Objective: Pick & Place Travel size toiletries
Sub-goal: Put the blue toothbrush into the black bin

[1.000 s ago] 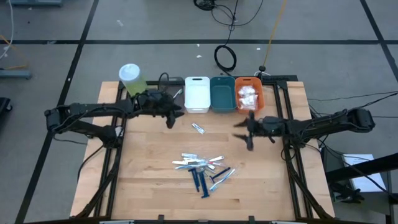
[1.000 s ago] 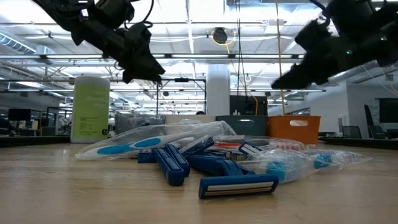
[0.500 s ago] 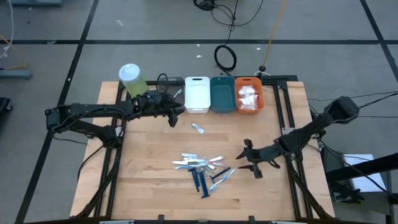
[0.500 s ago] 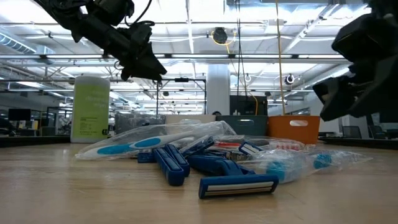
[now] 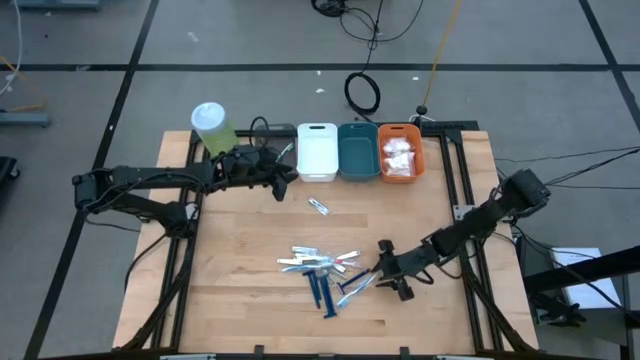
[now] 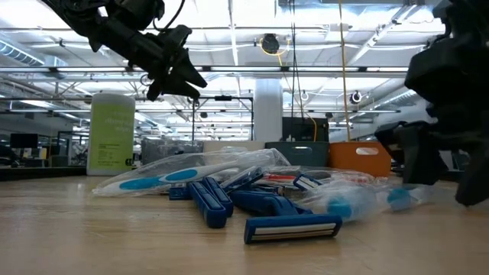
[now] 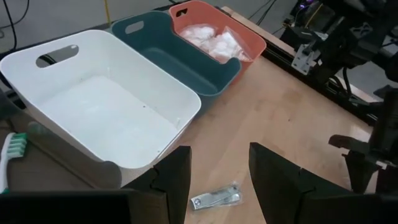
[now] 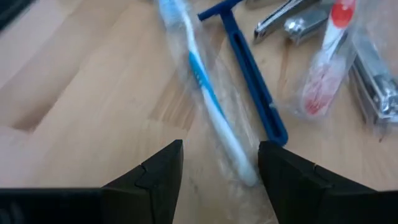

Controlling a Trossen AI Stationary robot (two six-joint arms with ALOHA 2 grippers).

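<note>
Right wrist view looks past the right gripper point(image 8: 219, 163), its fingers apart and holding nothing, straddling a wrapped blue-and-white toothbrush point(image 8: 208, 93) that lies on the table point(image 8: 74, 74). Just beyond sit a dark blue razor point(image 8: 249, 81), a red-and-white toothbrush in wrap point(image 8: 323, 68) and silvery nail clippers point(image 8: 292, 18).

High view places that gripper point(image 5: 385, 268) low at the right edge of the toiletries pile point(image 5: 325, 270), near the table's front centre. One clipper point(image 5: 318, 206) lies alone, well apart from the pile, toward the bins.

Low view shows the pile from table height: a razor head point(image 6: 293, 227) nearest, wrapped toothbrushes point(image 6: 176, 172) behind it, and the pale-green cylinder point(image 6: 111, 134) at the back.

Left wrist view shows the left gripper point(image 7: 219, 177), fingers apart and empty, hovering above the lone clipper point(image 7: 216, 197). Beyond it stand the white bin point(image 7: 93, 106), the teal bin point(image 7: 180, 53) and the orange bin point(image 7: 249, 46), which holds white pouches point(image 7: 214, 40). A green toothbrush head point(image 7: 13, 149) shows beside the white bin.
</note>
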